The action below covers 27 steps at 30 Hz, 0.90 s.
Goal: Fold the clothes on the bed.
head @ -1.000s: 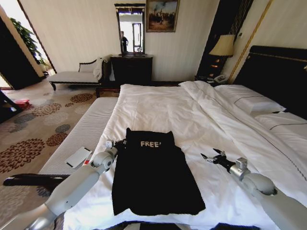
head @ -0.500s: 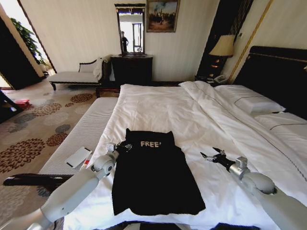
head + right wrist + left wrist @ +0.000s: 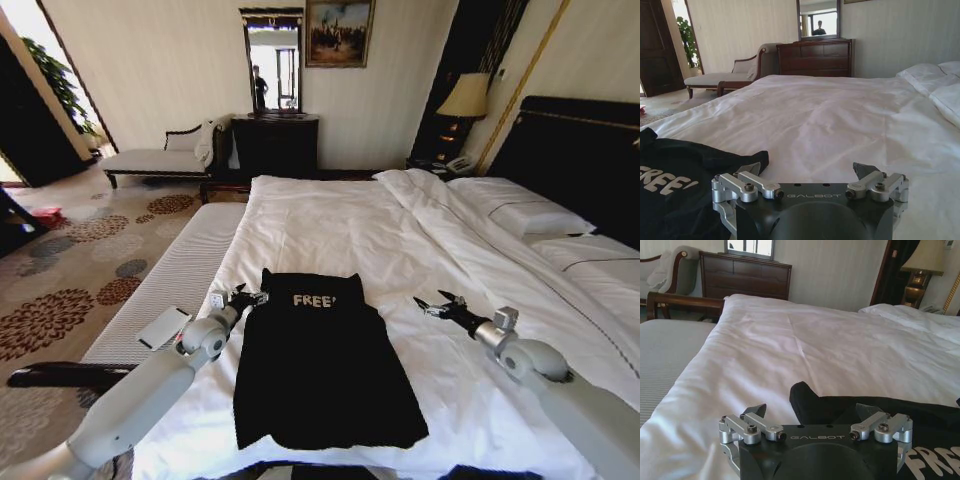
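Both grippers, left (image 3: pixel 243 296) and right (image 3: pixel 432 304), fingers apart, have advanced toward the shirt's (image 3: pixel 320 370) collar end on the bed (image 3: pixel 340 220), empty.

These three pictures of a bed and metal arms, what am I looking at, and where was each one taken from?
A two-armed robot stands at a white bed. The wide picture comes from its head camera; the other two come from cameras on its wrists, looking past each gripper. A black T-shirt lies flat on the duvet. The left gripper is open at the shirt's upper left corner; the right gripper hovers open over bare duvet to the shirt's right. Neither holds anything.
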{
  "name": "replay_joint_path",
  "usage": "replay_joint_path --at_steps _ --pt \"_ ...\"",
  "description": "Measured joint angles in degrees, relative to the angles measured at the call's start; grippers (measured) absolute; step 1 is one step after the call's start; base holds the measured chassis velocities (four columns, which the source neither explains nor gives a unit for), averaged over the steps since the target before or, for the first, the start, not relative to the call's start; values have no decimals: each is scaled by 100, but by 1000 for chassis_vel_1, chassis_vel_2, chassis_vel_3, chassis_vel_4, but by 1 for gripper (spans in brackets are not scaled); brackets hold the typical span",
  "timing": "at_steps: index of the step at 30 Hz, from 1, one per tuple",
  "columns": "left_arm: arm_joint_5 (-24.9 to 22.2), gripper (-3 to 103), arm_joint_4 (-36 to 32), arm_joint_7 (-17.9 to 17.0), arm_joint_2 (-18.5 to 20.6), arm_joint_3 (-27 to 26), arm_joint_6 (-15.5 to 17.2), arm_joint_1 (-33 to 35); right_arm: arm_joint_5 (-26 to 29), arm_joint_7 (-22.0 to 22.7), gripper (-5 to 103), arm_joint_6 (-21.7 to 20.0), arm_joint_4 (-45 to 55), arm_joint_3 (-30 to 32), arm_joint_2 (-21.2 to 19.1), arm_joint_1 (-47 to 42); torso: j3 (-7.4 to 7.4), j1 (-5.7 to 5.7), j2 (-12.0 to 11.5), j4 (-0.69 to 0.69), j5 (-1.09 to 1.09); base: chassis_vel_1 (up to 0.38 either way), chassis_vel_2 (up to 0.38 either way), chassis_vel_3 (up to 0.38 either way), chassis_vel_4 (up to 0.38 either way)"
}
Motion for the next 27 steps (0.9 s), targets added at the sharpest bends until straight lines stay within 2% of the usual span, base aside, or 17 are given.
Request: replay_joint_path --at_steps 4,5,6,7,8,10,11,14,15,16,20,27 --pt "-128 100 284 114 -171 18 -1 -151 220 -107 100 -112 -72 -254 -114 294 0 0 0 4 -1 0 0 0 0" --pt "-198 100 402 172 -270 19 12 -206 386 -187 100 -210 -218 -636 -177 652 0 0 0 -2 -2 0 0 0 0" --pt "-256 100 455 204 -332 16 40 -232 513 -211 100 -275 -333 -915 -192 964 0 0 0 -2 2 0 0 0 0" --pt "-256 100 455 204 -332 16 40 -232 513 -211 100 -275 -333 -915 -192 964 0 0 0 -2 2 0 0 0 0" --pt "-276 100 497 234 -394 8 47 -259 650 -223 100 -336 -442 -1239 -198 1282 0 0 0 3 -4 0 0 0 0" --pt "-293 100 602 314 -505 9 49 -319 836 -210 100 -491 -707 -1996 -114 2000 1 0 0 3 0 0 0 0 0" --pt "-293 100 602 314 -505 9 49 -319 836 -210 100 -491 -707 -1996 -114 2000 1 0 0 3 0 0 0 0 0" --pt "-285 100 800 410 -607 20 53 -398 914 -148 100 -618 -1071 -2888 188 2989 1 1 -2 2 0 0 0 0 0" --pt "-282 100 865 427 -648 26 53 -438 925 -137 100 -651 -1236 -3181 330 3335 1 0 -1 6 0 0 0 0 0" --pt "-282 100 865 427 -648 26 53 -438 925 -137 100 -651 -1236 -3181 330 3335 1 0 -1 6 0 0 0 0 0" --pt "-288 100 1050 462 -747 61 61 -551 900 -175 100 -701 -1824 -3987 733 4085 1 1 -1 4 0 0 0 0 0" --pt "-422 100 1206 513 -783 75 64 -699 906 -250 100 -780 -2311 -4657 1017 4580 1 1 -1 1 0 0 0 0 0"
